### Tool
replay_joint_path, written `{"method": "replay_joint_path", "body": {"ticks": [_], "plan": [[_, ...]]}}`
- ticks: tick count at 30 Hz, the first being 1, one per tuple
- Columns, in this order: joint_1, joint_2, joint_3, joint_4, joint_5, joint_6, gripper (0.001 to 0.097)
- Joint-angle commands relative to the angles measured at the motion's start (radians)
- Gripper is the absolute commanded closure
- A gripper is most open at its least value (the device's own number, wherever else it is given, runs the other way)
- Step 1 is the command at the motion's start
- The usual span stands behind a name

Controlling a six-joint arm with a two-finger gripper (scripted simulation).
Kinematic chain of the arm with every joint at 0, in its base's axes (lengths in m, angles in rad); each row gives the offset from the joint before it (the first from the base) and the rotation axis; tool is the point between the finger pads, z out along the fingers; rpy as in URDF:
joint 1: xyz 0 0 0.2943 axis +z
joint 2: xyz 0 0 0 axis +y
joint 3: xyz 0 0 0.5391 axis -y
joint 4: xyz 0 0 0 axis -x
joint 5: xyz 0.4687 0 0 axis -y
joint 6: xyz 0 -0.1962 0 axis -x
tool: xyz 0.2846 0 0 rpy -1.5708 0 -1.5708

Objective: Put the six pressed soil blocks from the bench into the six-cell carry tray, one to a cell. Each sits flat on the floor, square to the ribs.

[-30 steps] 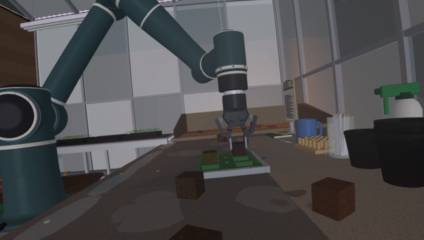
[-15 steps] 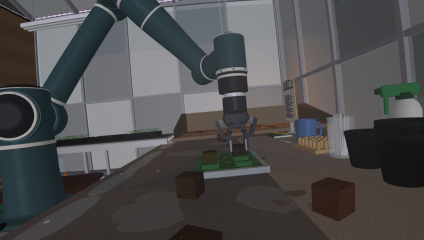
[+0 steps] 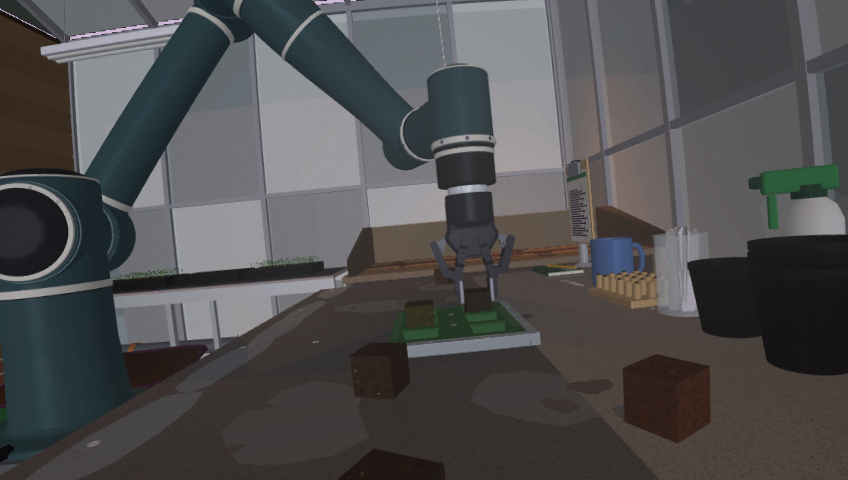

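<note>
My gripper point(image 3: 476, 295) hangs straight down over the far right part of the green six-cell tray point(image 3: 463, 324), closed on a dark soil block point(image 3: 478, 300) that sits low in a far cell. Another soil block point(image 3: 419, 313) stands in a cell on the tray's left side. Three more blocks lie on the bench nearer the camera: one point(image 3: 379, 369) just in front of the tray, one point(image 3: 666, 397) to the right, and one point(image 3: 393, 466) cut off by the bottom edge.
Black pots point(image 3: 773, 300) stand at the right with a spray bottle point(image 3: 800, 199) behind them. A blue mug point(image 3: 614, 257), a clear cup point(image 3: 680, 270) and a rack of small pegs point(image 3: 626, 288) sit right of the tray. The arm's base point(image 3: 53, 309) fills the left.
</note>
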State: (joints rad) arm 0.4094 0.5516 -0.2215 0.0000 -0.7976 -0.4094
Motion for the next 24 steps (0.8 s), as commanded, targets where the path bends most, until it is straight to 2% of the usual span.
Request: {"method": "replay_joint_path", "body": {"ticks": [1, 8, 24], "plan": [[0.0, -0.001, 0.001, 0.0, 0.0, 0.0, 0.0516], [0.0, -0.001, 0.001, 0.0, 0.0, 0.0, 0.0381], [0.0, -0.009, 0.004, 0.0, -0.011, 0.0, 0.0381]]}}
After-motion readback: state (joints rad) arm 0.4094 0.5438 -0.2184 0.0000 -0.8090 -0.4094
